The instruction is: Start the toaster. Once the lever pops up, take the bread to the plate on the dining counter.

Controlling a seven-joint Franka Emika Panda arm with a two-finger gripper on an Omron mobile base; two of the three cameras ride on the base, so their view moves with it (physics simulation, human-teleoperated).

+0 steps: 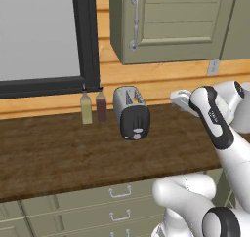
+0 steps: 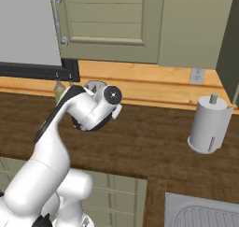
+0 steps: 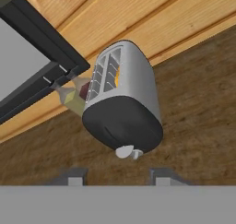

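Toaster [image 1: 131,112] stands on the wooden worktop [image 1: 58,153], toward its back edge, with its black end face turned to the front edge and its chrome body running back toward the wall. On that black face, low down, sit the small pale lever [image 3: 135,153] and the round knob [image 3: 123,151] just beside it. An orange-tan glimpse of bread [image 3: 118,77] shows inside one of the two top slots. Two slim bottles, one yellowish [image 1: 86,108] and one dark red [image 1: 101,106], stand close to the toaster's left side, near the back edge under the black window frame [image 1: 87,41]. The gripper [image 3: 115,178] hangs in front of the toaster's black face and apart from it, touching nothing; its two dark fingertips [image 3: 73,177] stand well apart, wider than the lever and knob together, and they hold nothing. In the left base view the arm's hand [image 1: 184,101] sits to the right of the toaster, above the worktop. Farther right along the worktop stands a paper towel roll [image 2: 209,124], near the sink [image 2: 201,213].
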